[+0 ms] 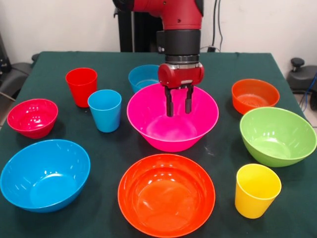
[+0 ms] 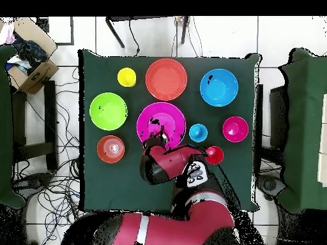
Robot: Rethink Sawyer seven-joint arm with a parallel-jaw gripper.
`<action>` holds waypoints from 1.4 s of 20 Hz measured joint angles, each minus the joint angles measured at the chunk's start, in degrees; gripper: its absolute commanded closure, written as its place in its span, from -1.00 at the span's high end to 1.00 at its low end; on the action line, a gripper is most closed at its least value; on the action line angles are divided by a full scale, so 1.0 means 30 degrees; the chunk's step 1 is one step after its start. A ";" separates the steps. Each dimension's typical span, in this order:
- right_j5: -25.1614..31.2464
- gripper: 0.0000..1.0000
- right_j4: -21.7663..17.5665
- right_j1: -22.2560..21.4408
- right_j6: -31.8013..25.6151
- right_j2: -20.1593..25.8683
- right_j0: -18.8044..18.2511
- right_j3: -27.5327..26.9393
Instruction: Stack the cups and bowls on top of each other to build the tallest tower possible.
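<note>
My gripper (image 1: 179,113) is open and empty, its fingers hanging inside the far rim of the large pink bowl (image 1: 148,124) at the table's middle; it also shows in the overhead view (image 2: 158,135). Nothing is stacked. The red cup (image 1: 81,86) and light blue cup (image 1: 105,110) stand left of the pink bowl. The yellow cup (image 1: 257,191) stands near right. The large orange bowl (image 1: 166,194), large blue bowl (image 1: 44,174) and large green bowl (image 1: 277,135) sit around it. The small red bowl (image 1: 32,116), small orange bowl (image 1: 254,95) and small blue bowl (image 1: 142,77) lie farther out.
All pieces stand apart on the dark green table (image 1: 223,64). In the overhead view my arm (image 2: 172,166) covers the small blue bowl. A cardboard box (image 2: 29,64) and cables lie on the floor beside the table.
</note>
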 measured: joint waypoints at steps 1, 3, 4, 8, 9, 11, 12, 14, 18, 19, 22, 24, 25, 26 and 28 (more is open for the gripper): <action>0.0080 1.00 0.0004 -0.0163 0.0000 0.0052 -0.0041 0.0039; 0.0223 1.00 0.0000 -0.0530 0.0000 0.0154 -0.0091 0.0116; 0.0247 1.00 0.0000 -0.0642 0.0000 0.0181 -0.0093 0.0132; 0.0255 1.00 0.0000 -0.1289 0.0000 0.0355 -0.0087 0.0215; 0.0255 1.00 -0.0004 -0.1458 0.0000 0.0390 -0.0083 0.0232; 0.0255 1.00 -0.0004 -0.1723 0.0000 0.0415 -0.0085 0.0306; 0.0255 1.00 -0.0004 -0.1805 0.0000 0.0421 -0.0077 0.0353; 0.0255 1.00 0.0000 -0.1880 0.0000 0.0418 -0.0059 0.0422; 0.0259 1.00 0.0036 -0.2200 0.0000 0.0418 0.0142 0.0847; 0.0257 1.00 0.0037 -0.2231 0.0000 0.0419 0.0175 0.0896; 0.0259 1.00 0.0103 -0.2408 0.0000 0.0421 0.0400 0.1252; 0.0255 1.00 0.0170 -0.2510 0.0000 0.0421 0.0566 0.1456; 0.0255 1.00 0.0192 -0.2531 0.0000 0.0421 0.0604 0.1496; 0.0255 1.00 0.0214 -0.2553 0.0000 0.0421 0.0643 0.1536; 0.0255 1.00 0.0404 -0.2600 0.0000 0.0410 0.0878 0.1707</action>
